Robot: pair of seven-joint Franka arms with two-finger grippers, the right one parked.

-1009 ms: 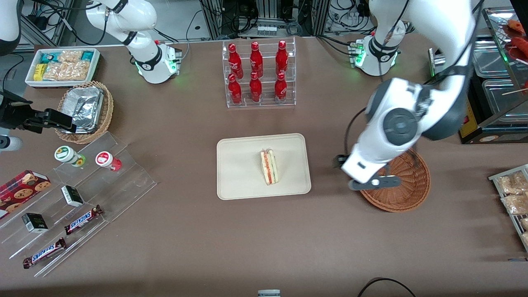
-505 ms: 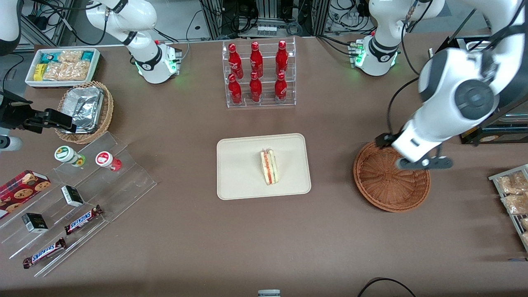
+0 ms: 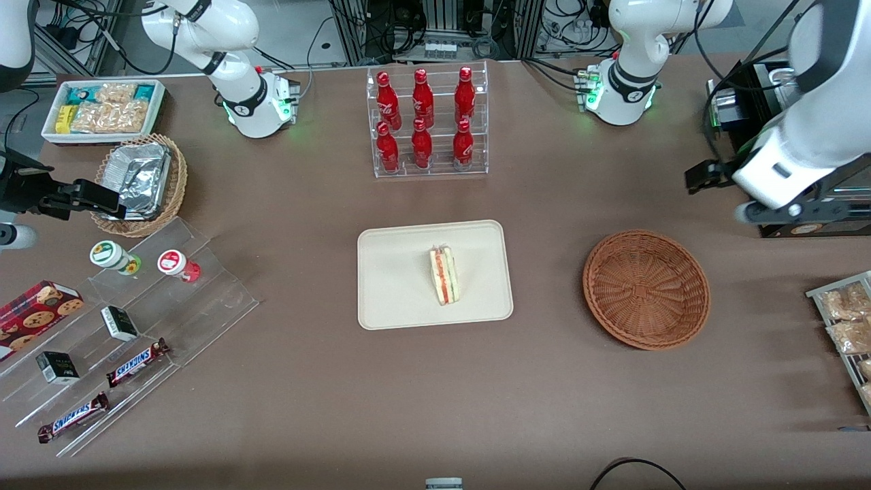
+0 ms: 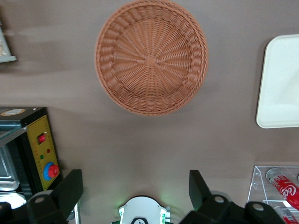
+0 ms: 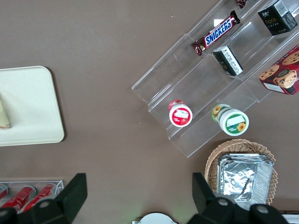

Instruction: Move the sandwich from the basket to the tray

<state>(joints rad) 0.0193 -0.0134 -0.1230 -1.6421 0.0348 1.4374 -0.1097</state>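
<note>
Sandwich wedge of white bread [image 3: 444, 275] lies on the cream rectangular tray [image 3: 395, 299], well apart from the gripper [image 4: 135, 191], fingers [image 4: 70, 189] spread, empty, above the table beside the round reddish-brown wicker basket [image 4: 152, 56]

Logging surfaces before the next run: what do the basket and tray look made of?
Basket: reddish-brown woven wicker, strands radiating from its centre. Tray: matte cream, smooth, likely plastic or moulded fibre; holds the sandwich. Claw open, above the table beside the basket.
</note>
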